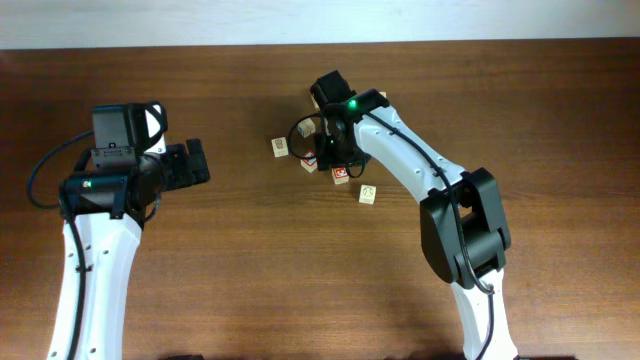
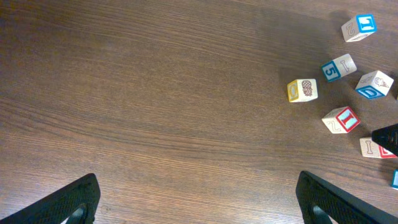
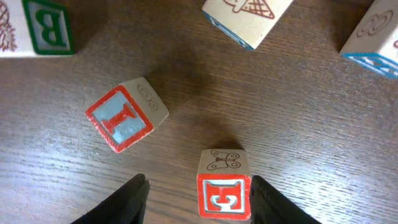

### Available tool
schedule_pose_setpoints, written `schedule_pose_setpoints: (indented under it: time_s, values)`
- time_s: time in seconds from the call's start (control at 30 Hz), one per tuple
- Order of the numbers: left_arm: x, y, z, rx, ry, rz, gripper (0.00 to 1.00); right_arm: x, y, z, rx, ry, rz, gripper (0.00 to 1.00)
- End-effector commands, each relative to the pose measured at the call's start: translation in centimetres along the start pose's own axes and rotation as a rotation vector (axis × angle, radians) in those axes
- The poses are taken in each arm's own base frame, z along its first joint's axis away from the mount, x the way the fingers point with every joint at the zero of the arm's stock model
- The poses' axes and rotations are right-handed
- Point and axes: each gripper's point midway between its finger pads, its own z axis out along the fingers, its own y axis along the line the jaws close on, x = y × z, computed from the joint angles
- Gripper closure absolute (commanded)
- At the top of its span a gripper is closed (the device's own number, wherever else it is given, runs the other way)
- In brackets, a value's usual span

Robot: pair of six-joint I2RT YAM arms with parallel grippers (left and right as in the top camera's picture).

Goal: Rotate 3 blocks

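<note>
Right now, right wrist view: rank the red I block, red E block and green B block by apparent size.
1. red I block: looks largest.
2. red E block: a little smaller.
Unranked: green B block, cut off by the frame edge.
Tilt and nearness to the camera may skew this.

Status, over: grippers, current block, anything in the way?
Left gripper open, empty. Right gripper open, above red E block, not clamped. Red I block nearby, outside the jaws.
</note>
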Motion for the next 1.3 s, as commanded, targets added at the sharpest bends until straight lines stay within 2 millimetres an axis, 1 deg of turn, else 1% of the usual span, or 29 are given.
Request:
schedule_pose_setpoints:
  time_s: [0.0, 0.07, 0.1, 0.23, 0.3, 0.33, 0.37, 0.4, 0.43, 0.5, 0.57, 0.63, 0.67, 0.7, 0.73, 0.77, 0.8, 0.87, 0.93, 0.97, 1.0, 1.03, 1.07, 1.1, 1.13, 1.17, 1.2, 1.27]
  values:
    - [-0.8, -0.2, -0.4, 0.01, -0.02, -0.014, 0.01, -0.1, -0.1, 1.3, 0.017, 0.007, -0.073, 0.51]
    - [-0.8, -0.2, -0.4, 0.01, -0.02, -0.014, 0.01, 0.0, -1.0, 1.9, 0.063, 0.009, -0.072, 0.53]
    - [-0.8, -0.2, -0.4, 0.01, -0.02, -0.014, 0.01, 0.1, -1.0, 2.0, 0.065, 0.015, -0.072, 0.57]
    - [-0.6, -0.2, -0.4, 0.009, -0.014, -0.014, 0.01, 1.5, -1.5, 3.3, 0.072, 0.047, -0.07, 0.57]
    - [-0.6, -0.2, -0.4, 0.009, -0.013, -0.014, 0.01, 1.5, -1.6, 3.4, 0.074, 0.045, -0.07, 0.65]
    - [-0.6, -0.2, -0.4, 0.009, -0.013, -0.014, 0.01, 1.6, -1.5, 3.3, 0.069, 0.052, -0.064, 0.71]
    - [-0.6, -0.2, -0.4, 0.009, -0.013, -0.014, 0.01, 1.9, -1.5, 3.0, 0.069, 0.064, -0.038, 0.73]
    - [-0.6, -0.2, -0.4, 0.009, -0.013, -0.014, 0.01, 2.2, -1.6, 2.4, 0.074, 0.075, -0.003, 0.78]
    - [-0.6, -0.2, -0.4, 0.009, -0.013, -0.014, 0.01, 2.5, -1.4, 1.6, 0.067, 0.09, 0.026, 0.8]
    - [-0.6, -0.2, -0.4, 0.009, -0.013, -0.014, 0.01, 3.9, -1.1, 0.1, 0.06, 0.155, 0.11, 0.8]
    - [-0.6, -0.2, -0.4, 0.009, -0.014, -0.014, 0.01, 5.3, -1.2, -0.4, 0.067, 0.213, 0.173, 0.79]
    - [-0.6, -0.2, -0.4, 0.009, -0.015, -0.014, 0.01, 5.5, -1.3, -0.4, 0.075, 0.22, 0.189, 0.78]
    - [-0.6, -0.2, -0.4, 0.009, -0.015, -0.014, 0.01, 5.4, -1.3, -0.4, 0.075, 0.217, 0.194, 0.73]
    - [-0.6, -0.2, -0.4, 0.009, -0.015, -0.014, 0.01, 5.2, -1.2, -0.3, 0.071, 0.209, 0.193, 0.66]
    - [-0.6, -0.2, -0.4, 0.009, -0.015, -0.014, 0.01, 5.1, -1.2, -0.3, 0.069, 0.206, 0.192, 0.64]
    - [-0.6, -0.2, -0.4, 0.009, -0.015, -0.014, 0.01, 4.8, -1.1, -0.2, 0.064, 0.194, 0.192, 0.59]
    - [-0.6, -0.2, -0.4, 0.009, -0.015, -0.014, 0.01, 4.2, -0.9, -0.2, 0.053, 0.171, 0.19, 0.56]
    - [-0.6, -0.2, -0.4, 0.009, -0.014, -0.014, 0.01, 2.6, -0.2, -1.4, 0.029, 0.123, 0.145, 0.56]
    - [-0.6, -0.2, -0.4, 0.009, -0.015, -0.014, 0.01, -0.5, 1.2, -3.7, -0.021, 0.02, 0.057, 0.55]
    - [-0.6, -0.2, -0.4, 0.009, -0.014, -0.014, 0.01, -2.1, 1.8, -4.5, -0.044, -0.041, 0.031, 0.55]
    - [-0.7, -0.2, -0.4, 0.009, -0.016, -0.014, 0.01, -3.8, 2.4, -4.9, -0.068, -0.106, 0.06, 0.54]
    - [-0.7, -0.2, -0.4, 0.009, -0.019, -0.014, 0.01, -4.3, 2.6, -4.4, -0.081, -0.119, 0.142, 0.52]
    - [-0.8, -0.1, -0.4, 0.005, -0.023, -0.014, 0.01, -4.4, 2.8, -3.2, -0.088, -0.118, 0.262, 0.5]
    - [-0.9, 0.3, -0.4, -0.017, -0.025, -0.015, 0.01, -4.4, 2.9, -2.3, -0.089, -0.116, 0.313, 0.49]
    - [-0.9, 0.8, -0.5, -0.044, -0.029, -0.015, 0.01, -4.1, 2.9, -1.0, -0.054, -0.117, 0.388, 0.45]
    - [-0.9, 0.8, -0.5, -0.045, -0.028, -0.017, 0.01, -3.7, 3.1, -0.2, -0.037, -0.107, 0.413, 0.4]
    - [-0.9, 0.8, -0.5, -0.045, -0.028, -0.017, 0.01, -3.4, 3.1, 0.6, -0.028, -0.095, 0.436, 0.38]
    - [-0.9, 0.8, -0.5, -0.044, -0.029, -0.017, 0.01, -2.7, 3.3, 2.3, -0.013, -0.066, 0.451, 0.38]
